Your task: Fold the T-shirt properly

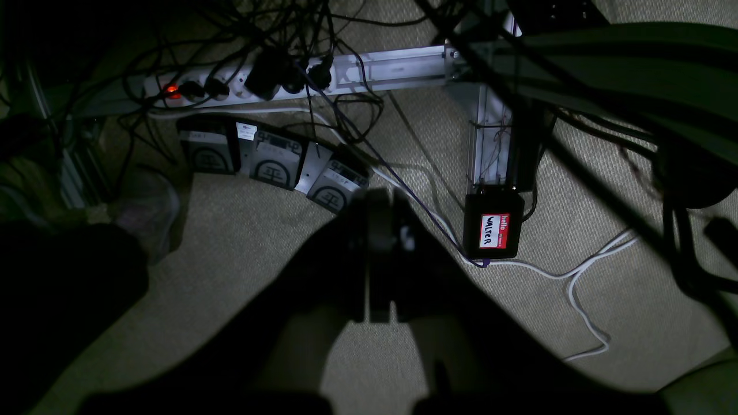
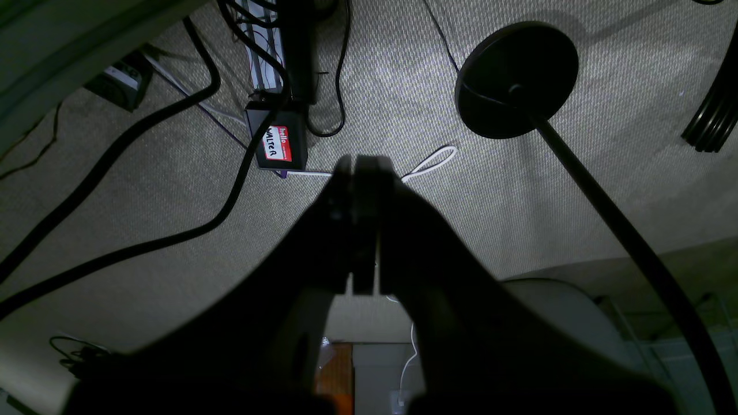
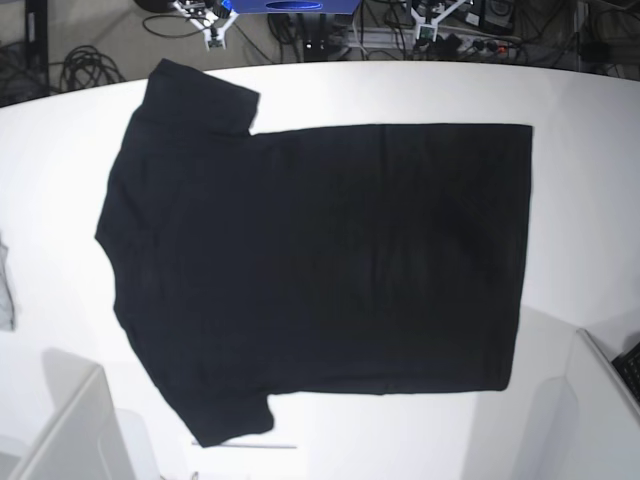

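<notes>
The T-shirt (image 3: 320,260) is a large black short-sleeved shirt lying spread flat on the white table (image 3: 590,170), plain side up. Its collar end and sleeves point left and its hem runs down the right. Both grippers show at the top edge of the base view. In the left wrist view my left gripper (image 1: 381,199) hangs over the carpeted floor, jaws pressed together with nothing between them. My right gripper (image 2: 363,162) in the right wrist view is likewise shut and empty above the carpet. Both are away from the shirt.
A small grey cloth scrap (image 3: 5,290) lies at the table's left edge. Pale blocks stand at the lower left (image 3: 60,420) and lower right (image 3: 600,400) corners. Below are a power strip (image 1: 230,86), cables, a labelled black box (image 2: 279,144) and a round lamp base (image 2: 516,80).
</notes>
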Motion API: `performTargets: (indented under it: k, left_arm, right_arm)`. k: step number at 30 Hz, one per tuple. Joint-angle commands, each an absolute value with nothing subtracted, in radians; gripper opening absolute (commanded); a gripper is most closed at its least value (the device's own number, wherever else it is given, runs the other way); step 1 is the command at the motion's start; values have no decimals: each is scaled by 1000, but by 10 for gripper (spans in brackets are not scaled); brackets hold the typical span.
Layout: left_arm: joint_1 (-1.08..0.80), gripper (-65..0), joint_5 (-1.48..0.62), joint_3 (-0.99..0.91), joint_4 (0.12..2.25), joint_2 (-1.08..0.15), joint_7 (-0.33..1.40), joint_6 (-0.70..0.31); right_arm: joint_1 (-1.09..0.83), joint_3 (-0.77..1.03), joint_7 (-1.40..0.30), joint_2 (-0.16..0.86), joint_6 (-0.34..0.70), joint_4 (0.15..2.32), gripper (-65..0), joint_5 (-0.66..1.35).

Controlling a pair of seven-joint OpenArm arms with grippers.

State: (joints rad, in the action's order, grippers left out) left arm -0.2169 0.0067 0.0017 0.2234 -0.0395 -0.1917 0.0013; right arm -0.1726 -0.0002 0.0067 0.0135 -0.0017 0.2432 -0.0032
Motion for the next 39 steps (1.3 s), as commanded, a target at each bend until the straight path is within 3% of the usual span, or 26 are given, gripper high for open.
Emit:
performTargets:
  k: [1,5,11,18,26,33,39]
  left_arm:
    - [-228,-650,12,5,225,-44,-199,7]
    - [-246,-650,12,5,228,-45,-214,7]
    - [-298,-650,13,5,219,-51,-421,5]
    - [-312,-650,13,5,217,-51,-433,5]
    - [-349,-650,13,7,223,-54,-496,5]
    - [-390,-650,13,7,225,-67,-581,5]
    - [-426,-650,13,7,254,-76,-593,5]
  right_arm:
    - [-177,-2,8,16,-7,248,-650,-4]
    - [-180,-2,8,16,-7,248,-650,-4]
    - [-185,-2,10,16,-7,248,-650,-4]
    - [-242,-2,186,16,-7,251,-650,-2]
    - [-268,-2,211,16,-7,251,-650,-4]
    - [-329,-2,380,16,-5,251,-650,-4]
    - [-364,1,420,18,-5,252,-650,-2]
